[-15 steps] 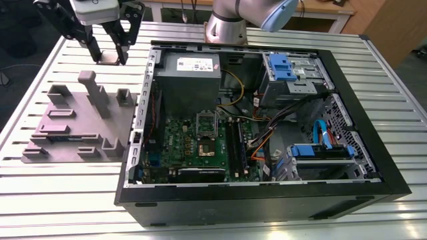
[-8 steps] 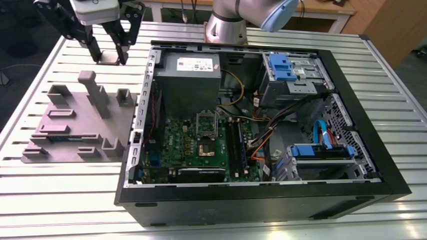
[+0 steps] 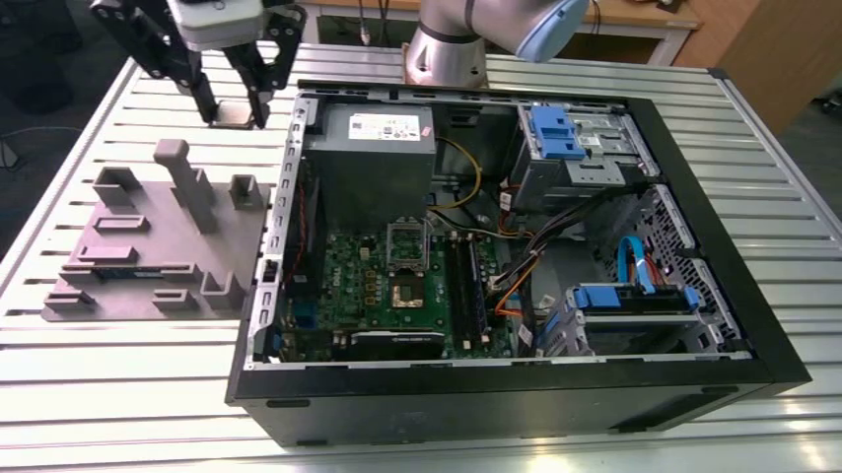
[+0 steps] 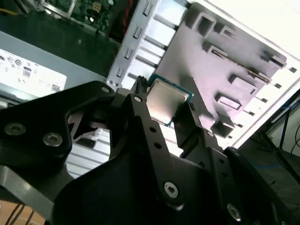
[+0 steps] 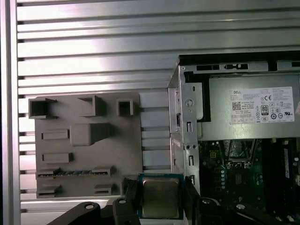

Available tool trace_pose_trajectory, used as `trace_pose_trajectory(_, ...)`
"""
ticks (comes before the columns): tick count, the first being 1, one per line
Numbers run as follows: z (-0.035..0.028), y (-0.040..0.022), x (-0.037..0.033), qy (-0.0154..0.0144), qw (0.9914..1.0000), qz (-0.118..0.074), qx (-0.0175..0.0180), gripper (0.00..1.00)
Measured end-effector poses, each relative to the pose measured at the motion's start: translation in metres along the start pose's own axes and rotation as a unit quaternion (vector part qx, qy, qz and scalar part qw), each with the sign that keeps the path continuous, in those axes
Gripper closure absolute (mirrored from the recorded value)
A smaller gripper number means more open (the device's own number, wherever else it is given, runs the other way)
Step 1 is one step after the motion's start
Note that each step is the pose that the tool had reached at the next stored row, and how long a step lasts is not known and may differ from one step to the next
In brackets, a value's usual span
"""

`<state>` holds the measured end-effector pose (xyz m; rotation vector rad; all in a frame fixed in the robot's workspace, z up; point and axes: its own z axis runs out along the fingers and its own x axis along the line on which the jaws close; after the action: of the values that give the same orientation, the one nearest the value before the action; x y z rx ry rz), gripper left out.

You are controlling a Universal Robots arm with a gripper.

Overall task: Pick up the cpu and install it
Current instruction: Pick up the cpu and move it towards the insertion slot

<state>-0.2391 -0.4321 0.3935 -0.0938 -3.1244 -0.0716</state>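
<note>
The cpu (image 3: 237,115) is a small square chip with a silvery metal top, held in the air between my gripper's (image 3: 237,106) black fingers. My gripper is shut on it and hangs above the slatted table, just outside the computer case's far corner at the exterior view's left. In both wrist views the cpu (image 4: 168,97) (image 5: 161,197) sits clamped by two opposite edges. The green motherboard (image 3: 394,286) lies inside the open case, and its socket (image 3: 405,288) is bare, with a metal frame raised open behind it.
A grey moulded fixture (image 3: 158,246) with posts and slots lies on the table beside the case. The silvery case wall (image 3: 283,227) stands between it and the motherboard. A grey power supply (image 3: 375,148), cables and blue drive bays (image 3: 573,133) crowd the case.
</note>
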Motion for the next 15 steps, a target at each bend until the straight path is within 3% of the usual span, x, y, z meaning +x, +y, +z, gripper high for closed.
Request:
trace_pose_trajectory(3, -0.0002, -0.0005, -0.0088, 0.0000, 1.00000, 0.000, 0.0001, 0.53)
trace_pose_trajectory(9, 0.0002, -0.0100, -0.0134, 0.0000, 1.00000, 0.000, 0.0000, 0.53)
trace_pose_trajectory(15, -0.0001, -0.0102, -0.0384, 0.0000, 1.00000, 0.000, -0.0002, 0.53)
